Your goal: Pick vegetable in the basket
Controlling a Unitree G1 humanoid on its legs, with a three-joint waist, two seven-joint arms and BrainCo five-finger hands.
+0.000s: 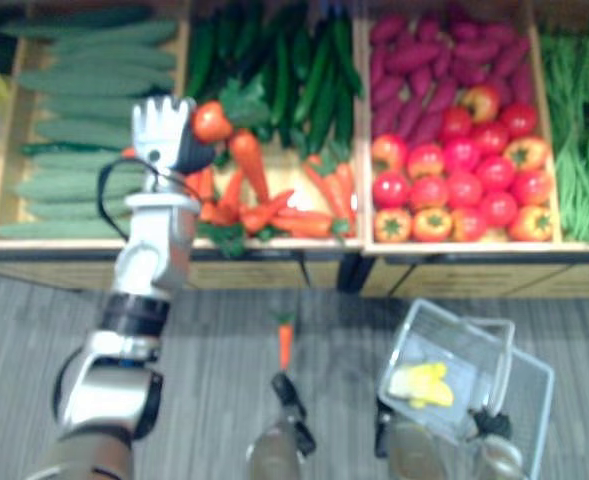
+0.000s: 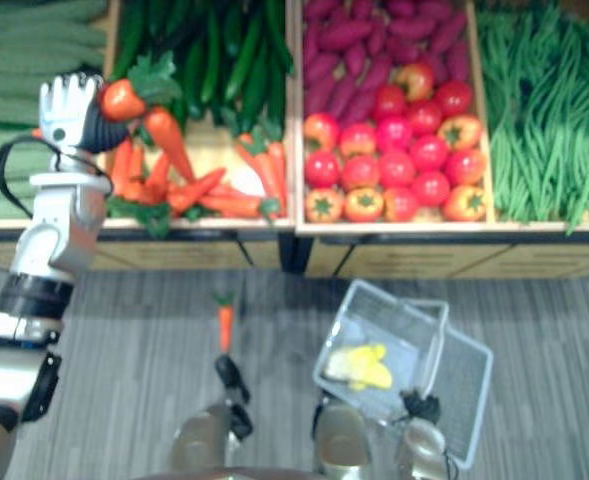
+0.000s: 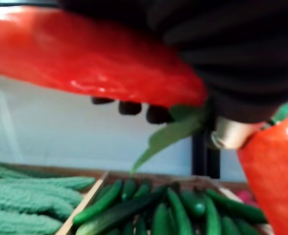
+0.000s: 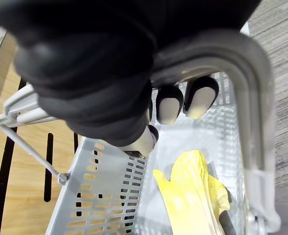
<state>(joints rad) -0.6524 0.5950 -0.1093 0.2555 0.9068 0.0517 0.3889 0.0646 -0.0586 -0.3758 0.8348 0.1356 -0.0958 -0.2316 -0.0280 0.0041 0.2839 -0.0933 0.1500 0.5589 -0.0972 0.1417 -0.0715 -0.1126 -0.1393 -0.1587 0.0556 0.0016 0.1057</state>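
Orange carrot (image 1: 212, 121) clenched in the left hand (image 1: 164, 132), apparently bound for the basket (image 2: 384, 325) hanging from the closed right hand (image 4: 97, 98).

The long orange carrot (image 3: 95, 63) looks like smooth, glossy plastic. The pale grey perforated basket (image 4: 99, 205) is matt plastic, and the light wooden crates (image 1: 264, 268) look matt too.

This is the produce section of a grocery shop. A row of light wooden display bins (image 2: 424, 258) holds heaps sorted by kind: pale green bumpy gourds (image 1: 84, 110), slim dark green cucumbers (image 1: 274, 60), orange carrots with green leafy tops (image 1: 324, 190), purple sweet potatoes (image 1: 424, 60), round red tomatoes (image 1: 464, 185) and long green beans (image 1: 584, 130). A grey perforated plastic shopping basket (image 1: 529, 395) hangs over the grey striped floor (image 1: 214, 330).
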